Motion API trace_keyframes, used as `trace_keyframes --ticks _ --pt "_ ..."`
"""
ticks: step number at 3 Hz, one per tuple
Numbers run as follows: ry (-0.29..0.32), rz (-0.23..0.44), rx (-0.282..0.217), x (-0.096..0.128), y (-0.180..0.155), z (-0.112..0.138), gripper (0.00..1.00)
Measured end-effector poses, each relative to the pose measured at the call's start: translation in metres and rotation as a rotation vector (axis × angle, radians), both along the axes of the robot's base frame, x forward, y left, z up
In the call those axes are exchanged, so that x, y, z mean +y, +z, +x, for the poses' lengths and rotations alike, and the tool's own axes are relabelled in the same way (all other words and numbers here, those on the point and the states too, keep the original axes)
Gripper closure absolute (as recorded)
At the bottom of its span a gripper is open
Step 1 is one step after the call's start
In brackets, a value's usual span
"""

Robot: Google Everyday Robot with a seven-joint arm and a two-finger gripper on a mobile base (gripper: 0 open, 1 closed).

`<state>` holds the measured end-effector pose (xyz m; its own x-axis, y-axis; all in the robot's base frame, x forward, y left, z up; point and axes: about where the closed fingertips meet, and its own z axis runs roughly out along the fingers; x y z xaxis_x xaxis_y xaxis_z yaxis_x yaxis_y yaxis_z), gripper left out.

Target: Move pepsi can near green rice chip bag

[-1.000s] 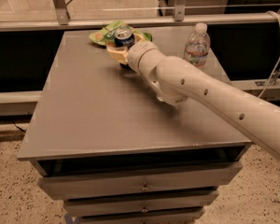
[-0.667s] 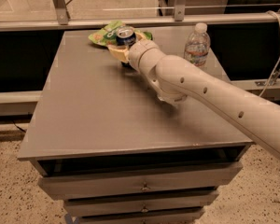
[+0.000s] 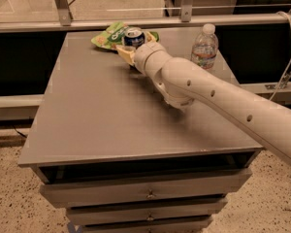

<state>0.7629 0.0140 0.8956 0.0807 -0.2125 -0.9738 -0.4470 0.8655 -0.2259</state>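
The pepsi can [image 3: 134,36], dark blue with a silver top, stands upright at the far edge of the table, right against the green rice chip bag [image 3: 109,35]. The bag lies flat and crinkled just left of and behind the can. My gripper [image 3: 134,46] reaches in from the right on a long white arm. Its yellowish fingers [image 3: 124,52] sit on either side of the can and open to release it. The can's lower part is hidden behind the gripper.
A clear plastic water bottle [image 3: 204,46] stands at the far right of the grey table [image 3: 102,125]. My arm crosses the table's right half. Drawers sit below the front edge. A metal rail runs behind the table.
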Motion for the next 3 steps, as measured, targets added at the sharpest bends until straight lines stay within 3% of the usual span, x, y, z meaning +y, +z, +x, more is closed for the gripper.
trace_keyframes --ticks 1,2,3 --pt "0.007 0.004 0.001 0.001 -0.001 0.001 0.0" --pt "0.029 0.002 0.002 0.004 -0.001 -0.006 0.0" --pt "0.073 -0.014 0.004 0.008 0.004 -0.027 0.0"
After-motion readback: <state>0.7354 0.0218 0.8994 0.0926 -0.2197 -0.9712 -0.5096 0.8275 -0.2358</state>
